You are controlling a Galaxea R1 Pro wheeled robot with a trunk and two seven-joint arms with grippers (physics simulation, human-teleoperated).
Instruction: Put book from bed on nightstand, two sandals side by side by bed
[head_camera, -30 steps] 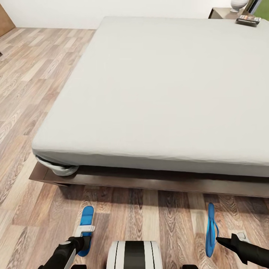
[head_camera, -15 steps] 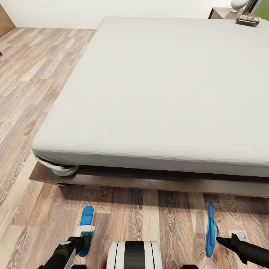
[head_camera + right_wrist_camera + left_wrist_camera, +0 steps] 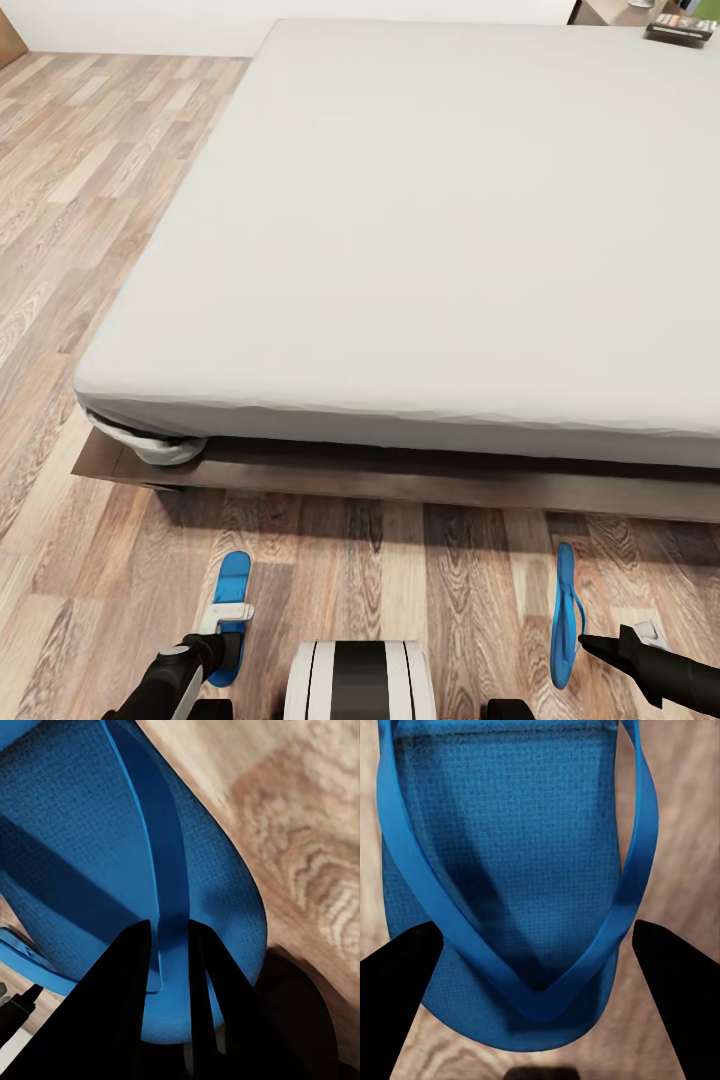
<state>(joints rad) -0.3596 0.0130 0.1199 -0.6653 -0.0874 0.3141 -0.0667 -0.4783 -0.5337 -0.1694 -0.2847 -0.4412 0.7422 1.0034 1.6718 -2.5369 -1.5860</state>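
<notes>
Below bed [image 3: 430, 230]: right sandal [image 3: 563, 612] on edge, long axis toward bed, strap clamped in right hand [image 3: 171, 960]. Left sandal [image 3: 230, 600] flat on floor [image 3: 400, 570], heel bedward, under wide-spread left hand [image 3: 536, 945]. Book [image 3: 682, 28] at far corner.

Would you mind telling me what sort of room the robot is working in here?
Most likely a bedroom: a large bed with an off-white mattress on a dark wooden frame, a wood-plank floor, and blue sandals lying at the bed's foot.

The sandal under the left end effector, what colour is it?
Bright blue, straps too; the sandal shows best in the left wrist view.
</notes>
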